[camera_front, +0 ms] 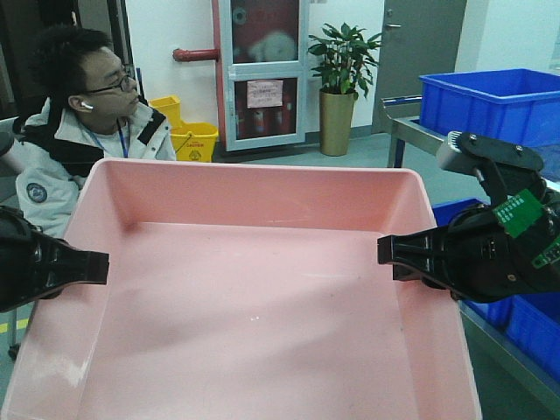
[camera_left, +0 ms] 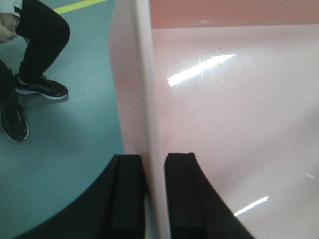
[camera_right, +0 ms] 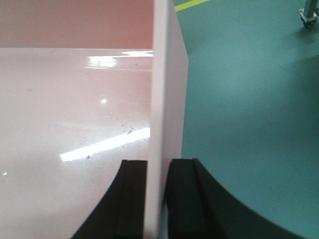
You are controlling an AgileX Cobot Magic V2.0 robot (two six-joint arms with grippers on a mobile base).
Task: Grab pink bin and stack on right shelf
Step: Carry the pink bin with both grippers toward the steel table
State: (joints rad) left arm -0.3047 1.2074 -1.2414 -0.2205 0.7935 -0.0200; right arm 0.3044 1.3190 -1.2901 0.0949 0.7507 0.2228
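The pink bin [camera_front: 254, 297] fills the front view, held up in the air above the green floor. My left gripper [camera_front: 98, 267] is shut on its left wall; in the left wrist view the gripper [camera_left: 154, 164] has one finger outside and one inside the rim [camera_left: 147, 99]. My right gripper [camera_front: 385, 254] is shut on the right wall; in the right wrist view the gripper [camera_right: 158, 169] straddles the bin wall [camera_right: 162, 89]. The bin is empty. The dark glossy right shelf is out of view.
A seated person [camera_front: 83, 131] is behind the bin at the left; their legs and shoes [camera_left: 35, 84] show on the green floor. Blue crates [camera_front: 494, 105] stand on a metal frame [camera_front: 402, 131] at the right. A potted plant [camera_front: 339, 87] stands at the back.
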